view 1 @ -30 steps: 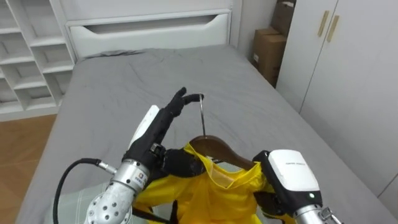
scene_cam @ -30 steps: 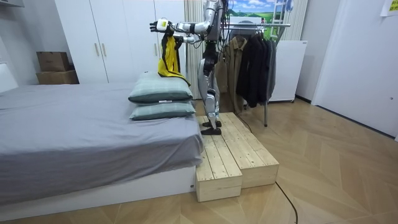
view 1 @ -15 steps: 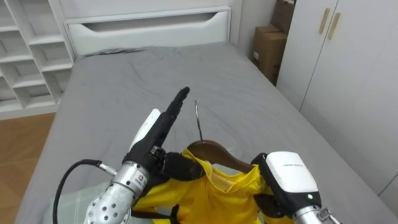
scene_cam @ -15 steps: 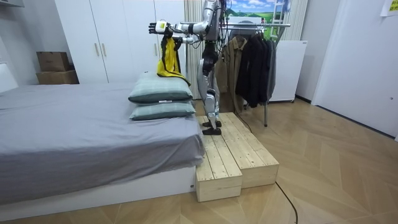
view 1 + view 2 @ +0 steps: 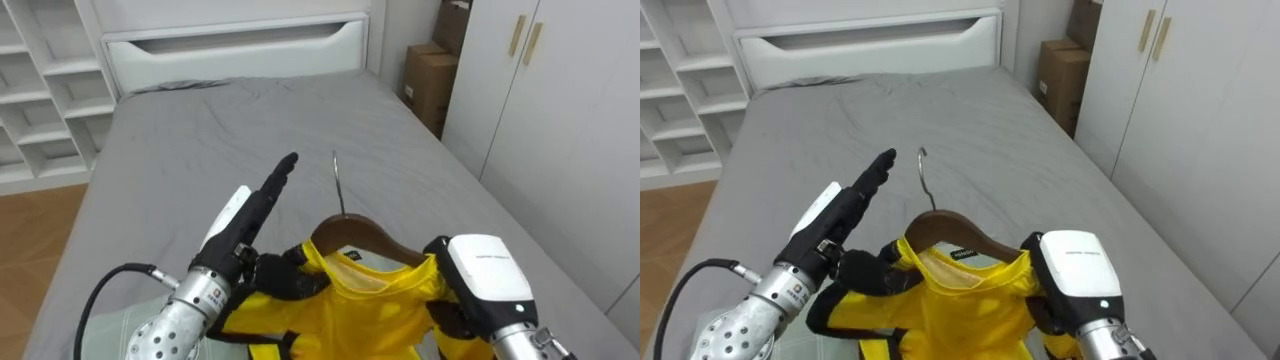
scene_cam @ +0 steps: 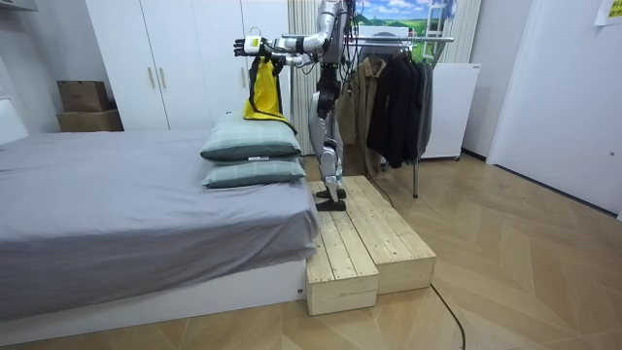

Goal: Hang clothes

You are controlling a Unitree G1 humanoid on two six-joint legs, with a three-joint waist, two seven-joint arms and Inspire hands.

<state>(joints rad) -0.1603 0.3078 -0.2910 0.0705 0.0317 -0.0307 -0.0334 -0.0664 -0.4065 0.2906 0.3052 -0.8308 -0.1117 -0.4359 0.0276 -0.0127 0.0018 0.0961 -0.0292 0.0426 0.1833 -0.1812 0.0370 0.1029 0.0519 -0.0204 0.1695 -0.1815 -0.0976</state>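
Left eye view: the yellow garment [image 5: 350, 310] sits at lower centre of the frame, draped over a brown wooden hanger [image 5: 362, 238]. The hanger's metal hook [image 5: 338, 185] stands upright above the collar and is engaged on nothing.

Left hand [image 5: 245, 225]: enters from the lower left. The fingers [image 5: 280, 172] are straight and point toward the upper centre of the frame, just left of the hook and apart from it. The thumb is curled into the yellow cloth at the hanger's left shoulder and rests against it there.

Right hand [image 5: 485, 285]: located at lower right, with its white back plate facing up. It grips the hanger's right shoulder. The hand is closed.

Background: a grey bed [image 5: 200, 130] fills the middle of the frame. White shelves [image 5: 40, 90] are at upper left, a cardboard box [image 5: 425, 80] and white wardrobe doors [image 5: 560, 120] at upper right.

Room view: the robot stands upright on a wooden platform [image 6: 360, 243] beside the bed, next to two stacked pillows [image 6: 251, 156]. Both arms are raised toward the room view's left, and the garment hangs below the hands, above the pillows. A clothes rack [image 6: 408, 41] with dark clothing stands behind the robot.
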